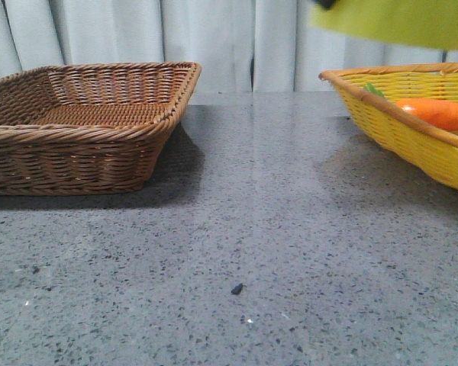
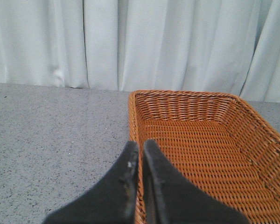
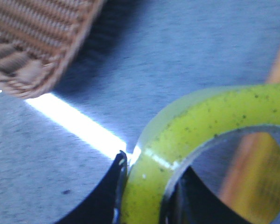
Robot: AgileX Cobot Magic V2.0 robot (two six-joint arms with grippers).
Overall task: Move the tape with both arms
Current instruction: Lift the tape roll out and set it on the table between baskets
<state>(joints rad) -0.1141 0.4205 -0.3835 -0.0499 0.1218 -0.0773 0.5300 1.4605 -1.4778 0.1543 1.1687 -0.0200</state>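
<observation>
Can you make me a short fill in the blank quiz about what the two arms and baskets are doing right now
1. The right gripper is shut on the roll of ____.
2. The left gripper is shut and holds ____.
3. The carrot lies in the ____ basket.
4. The brown basket contains ____.

Missing words: tape; nothing; yellow; nothing

Two baskets, brown and yellow, one carrot, one tape roll.
</observation>
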